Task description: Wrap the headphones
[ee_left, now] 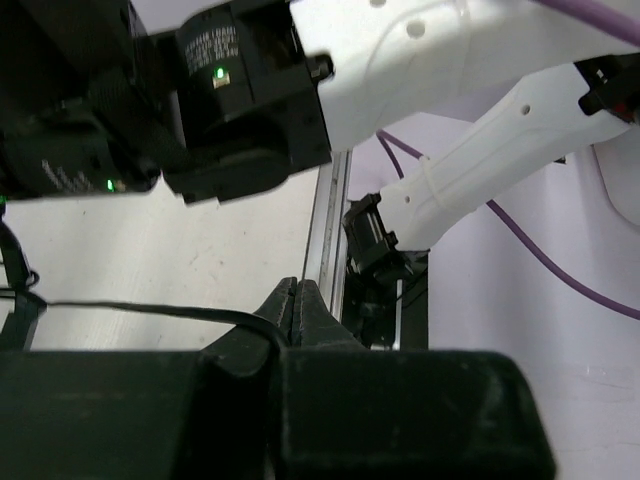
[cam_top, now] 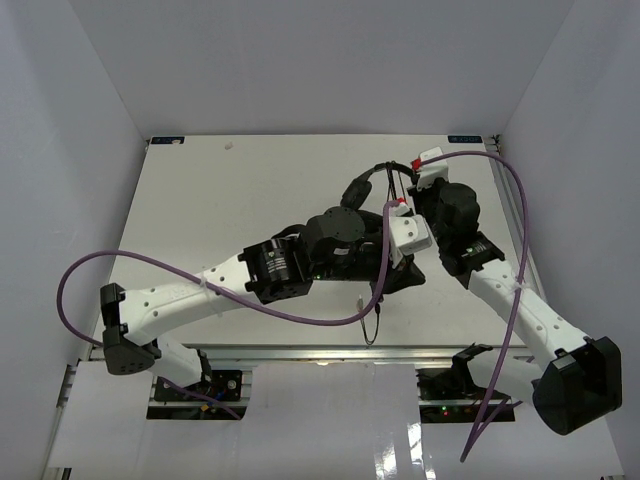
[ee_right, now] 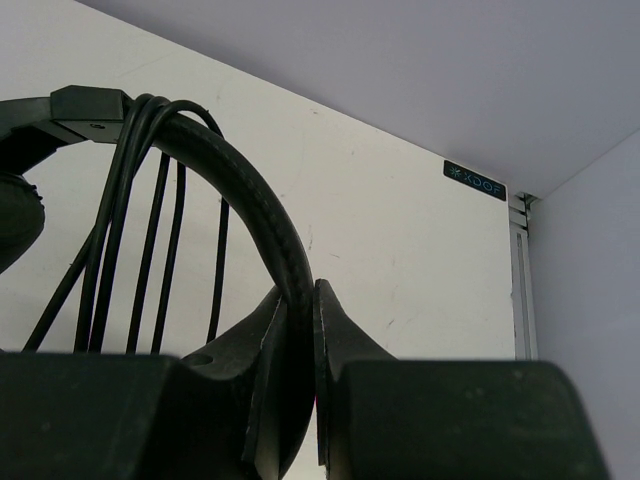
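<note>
The black headphones [cam_top: 356, 190] are lifted over the middle of the table. My right gripper [cam_top: 405, 178] is shut on their arched headband [ee_right: 230, 170], which runs down between the jaws of that gripper [ee_right: 300, 300]. Several turns of thin black cord [ee_right: 150, 250] hang over the headband. One earcup [ee_right: 15, 215] shows at the left edge. My left gripper [cam_top: 392, 280] points to the right, below the headphones. Its jaws [ee_left: 297, 288] are shut, and the cord [ee_left: 130, 308] runs in from the left and on past them. A loose cord end [cam_top: 375, 322] dangles toward the table's front.
Thick purple robot cables loop over the left side [cam_top: 150, 262] and down the right side [cam_top: 520, 250]. A metal rail [ee_left: 325, 230] borders the table's near edge. White walls enclose the white table [cam_top: 220, 200] on three sides.
</note>
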Available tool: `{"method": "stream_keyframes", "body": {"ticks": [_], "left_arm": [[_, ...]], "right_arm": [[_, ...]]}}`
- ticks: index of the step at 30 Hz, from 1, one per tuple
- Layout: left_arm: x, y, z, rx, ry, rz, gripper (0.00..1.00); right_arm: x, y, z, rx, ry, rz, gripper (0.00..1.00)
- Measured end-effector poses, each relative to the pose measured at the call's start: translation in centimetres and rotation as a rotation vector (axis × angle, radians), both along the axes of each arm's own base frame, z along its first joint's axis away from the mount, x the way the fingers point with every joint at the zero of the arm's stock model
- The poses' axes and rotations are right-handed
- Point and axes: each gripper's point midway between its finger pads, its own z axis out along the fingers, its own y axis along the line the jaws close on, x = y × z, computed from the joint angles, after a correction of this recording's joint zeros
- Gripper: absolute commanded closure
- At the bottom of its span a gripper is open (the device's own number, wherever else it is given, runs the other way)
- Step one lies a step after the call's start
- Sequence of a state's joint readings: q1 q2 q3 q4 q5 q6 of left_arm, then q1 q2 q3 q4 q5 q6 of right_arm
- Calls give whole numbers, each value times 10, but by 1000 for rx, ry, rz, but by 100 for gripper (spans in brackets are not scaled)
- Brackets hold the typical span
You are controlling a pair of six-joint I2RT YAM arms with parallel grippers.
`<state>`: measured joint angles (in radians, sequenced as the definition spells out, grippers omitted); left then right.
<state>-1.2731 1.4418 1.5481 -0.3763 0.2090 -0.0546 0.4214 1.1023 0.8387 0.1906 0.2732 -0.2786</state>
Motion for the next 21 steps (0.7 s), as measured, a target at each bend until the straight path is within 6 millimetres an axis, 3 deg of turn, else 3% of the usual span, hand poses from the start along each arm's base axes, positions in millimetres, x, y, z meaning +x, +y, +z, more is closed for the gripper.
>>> {"method": "stream_keyframes", "body": {"ticks": [6, 9, 13, 16, 21], "left_arm": [[16, -21, 14, -23, -22, -21, 92], [36, -15, 18, -25, -26, 8, 93], [75, 8, 21, -21, -41, 87, 92], [105, 35, 21, -19, -52, 162, 92], [128, 68, 23, -18, -67, 232, 92]], "right_arm": [[-4, 1, -5, 2, 6, -62, 92], [-6, 1, -11, -10, 6, -66, 92], [-16, -2, -26, -42, 10, -43, 92], [-22, 0, -23, -43, 0, -9, 92], [-29, 13, -15, -22, -7, 75, 92]]}}
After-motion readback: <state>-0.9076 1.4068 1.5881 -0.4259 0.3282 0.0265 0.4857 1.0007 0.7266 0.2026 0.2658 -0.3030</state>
